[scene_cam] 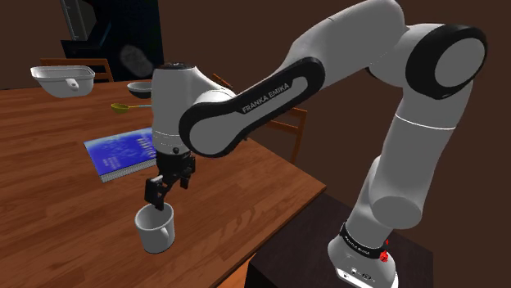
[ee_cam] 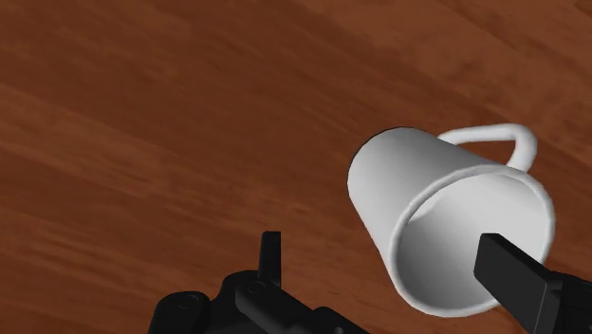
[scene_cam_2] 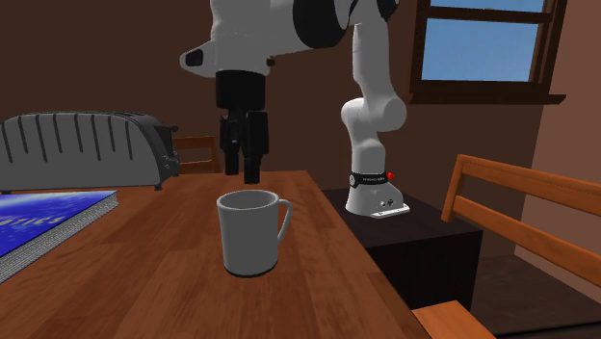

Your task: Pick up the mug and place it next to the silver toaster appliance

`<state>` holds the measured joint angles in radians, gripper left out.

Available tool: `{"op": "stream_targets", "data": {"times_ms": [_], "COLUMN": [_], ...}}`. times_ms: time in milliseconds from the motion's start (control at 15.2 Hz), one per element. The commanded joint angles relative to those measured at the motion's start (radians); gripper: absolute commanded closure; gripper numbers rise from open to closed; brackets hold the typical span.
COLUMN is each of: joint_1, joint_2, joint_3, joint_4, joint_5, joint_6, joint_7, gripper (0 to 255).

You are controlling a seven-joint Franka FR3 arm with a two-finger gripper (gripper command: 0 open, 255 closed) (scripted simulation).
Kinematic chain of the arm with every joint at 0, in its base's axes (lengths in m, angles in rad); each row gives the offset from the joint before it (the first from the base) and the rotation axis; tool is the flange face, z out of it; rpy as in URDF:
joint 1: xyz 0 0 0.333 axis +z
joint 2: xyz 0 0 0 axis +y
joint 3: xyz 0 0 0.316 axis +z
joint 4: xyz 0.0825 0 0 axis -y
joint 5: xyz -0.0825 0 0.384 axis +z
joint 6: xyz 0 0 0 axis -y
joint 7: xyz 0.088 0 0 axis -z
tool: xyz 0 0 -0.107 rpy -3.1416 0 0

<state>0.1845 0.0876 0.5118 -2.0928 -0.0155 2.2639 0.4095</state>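
A plain white mug (scene_cam: pixel 154 228) stands upright on the brown wooden table (scene_cam: pixel 49 213), near the edge closest to the stand. From the second exterior view the mug (scene_cam_2: pixel 248 234) has its handle toward that view's right. My black gripper (scene_cam: pixel 165 193) hangs just above the mug's rim, pointing down, open and holding nothing. In the wrist view the mug (ee_cam: pixel 427 194) lies off to one side of the gripper (ee_cam: pixel 398 275), with one finger (ee_cam: pixel 527 282) over its mouth. The silver toaster (scene_cam_2: pixel 82 149) stands at the second exterior view's far left, behind the book.
A blue book (scene_cam: pixel 123 151) lies on the table beyond the mug. Farther back are a grey container (scene_cam: pixel 63 80), a bowl (scene_cam: pixel 141 87) and a yellow spoon (scene_cam: pixel 123 106). Wooden chairs (scene_cam_2: pixel 520 207) stand by the table's edge. The arm's stand (scene_cam_2: pixel 414 241) is beside the table.
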Motion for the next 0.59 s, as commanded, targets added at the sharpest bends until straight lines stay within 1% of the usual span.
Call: {"op": "stream_targets", "data": {"times_ms": [0, 462, 528], "joint_1": [0.018, 0.033, 0.033], "joint_2": [0.053, 0.124, 0.124], "joint_3": [0.006, -0.006, -0.006], "joint_4": [0.035, 0.01, 0.01], "joint_5": [-0.037, -0.088, -0.088], "joint_6": [0.016, 0.102, 0.102], "joint_7": [0.038, 0.072, 0.072], "gripper": [0, 0, 0]}}
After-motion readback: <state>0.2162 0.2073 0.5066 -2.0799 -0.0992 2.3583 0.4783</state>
